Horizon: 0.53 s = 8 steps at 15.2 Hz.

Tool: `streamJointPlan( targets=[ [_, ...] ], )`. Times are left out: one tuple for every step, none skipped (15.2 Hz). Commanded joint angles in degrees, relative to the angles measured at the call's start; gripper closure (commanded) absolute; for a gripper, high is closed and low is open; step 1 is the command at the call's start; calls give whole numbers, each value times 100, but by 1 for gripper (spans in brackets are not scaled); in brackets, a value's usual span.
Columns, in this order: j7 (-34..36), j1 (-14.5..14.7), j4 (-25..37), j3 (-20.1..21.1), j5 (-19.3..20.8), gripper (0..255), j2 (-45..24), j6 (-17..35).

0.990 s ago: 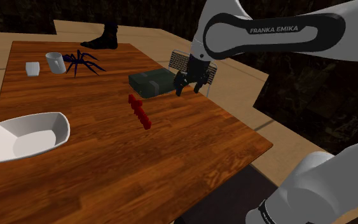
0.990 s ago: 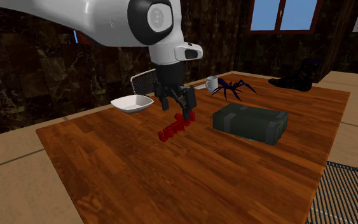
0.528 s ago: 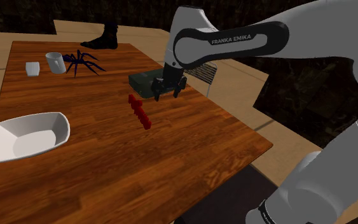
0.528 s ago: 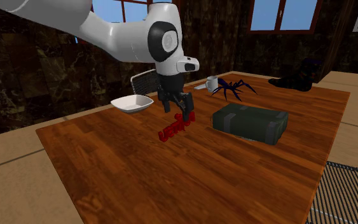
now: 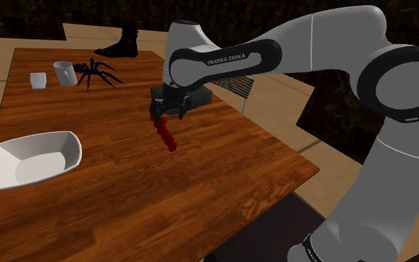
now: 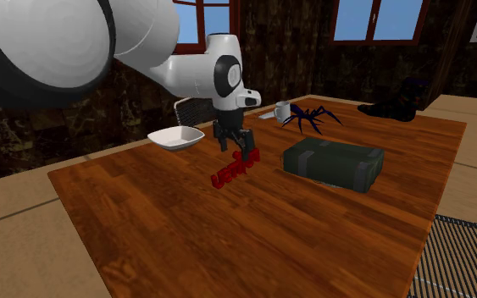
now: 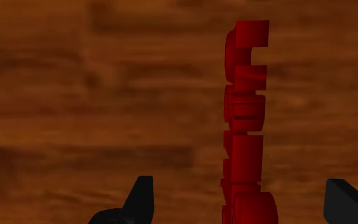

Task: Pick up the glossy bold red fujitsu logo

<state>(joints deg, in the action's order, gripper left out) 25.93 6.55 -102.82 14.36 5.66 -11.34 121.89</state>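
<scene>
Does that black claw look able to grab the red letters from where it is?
Probably yes: the gripper hovers right above the red logo's end, its open fingers standing either side of it without touching, and nothing lies between.

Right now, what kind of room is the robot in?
Probably a dining room in a house: a big wooden table with a white bowl and a mug on it, a chair beside it, and windows showing blue sky.
</scene>
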Motion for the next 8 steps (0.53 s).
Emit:
streamJointPlan(
  targets=[
    [121, 88, 311, 21, 101, 0, -333, -4],
    [129, 91, 261, 15, 110, 0, -354, 66],
    [138, 93, 213, 11, 120, 0, -376, 135],
    [146, 94, 166, 8, 131, 0, -399, 204],
    [155, 96, 121, 4, 142, 0, -423, 273],
    [165, 98, 77, 1, 154, 0, -449, 341],
    [175, 100, 34, -3, 166, 0, -475, 409],
    [190, 103, -30, -10, 185, 0, -519, 515]
  ],
)
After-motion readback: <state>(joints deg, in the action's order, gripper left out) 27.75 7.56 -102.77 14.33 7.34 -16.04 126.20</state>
